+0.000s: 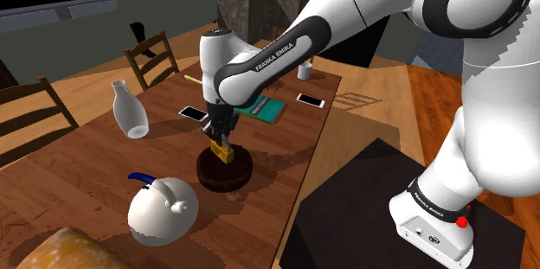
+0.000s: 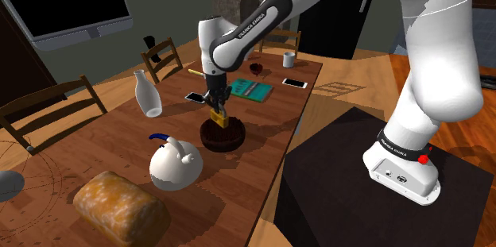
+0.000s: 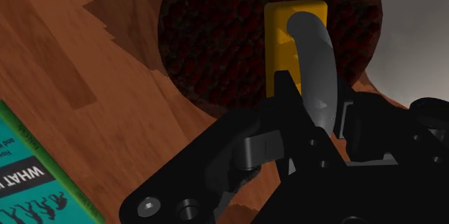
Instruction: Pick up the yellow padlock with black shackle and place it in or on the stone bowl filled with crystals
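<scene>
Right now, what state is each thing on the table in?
gripper: shut on the padlock
padlock: held shackle-up over the bowl
bowl: upright beneath the padlock
white bottle: standing upright
white teapot: sitting upright
teal book: closed, lying flat
bread loaf: lying whole
</scene>
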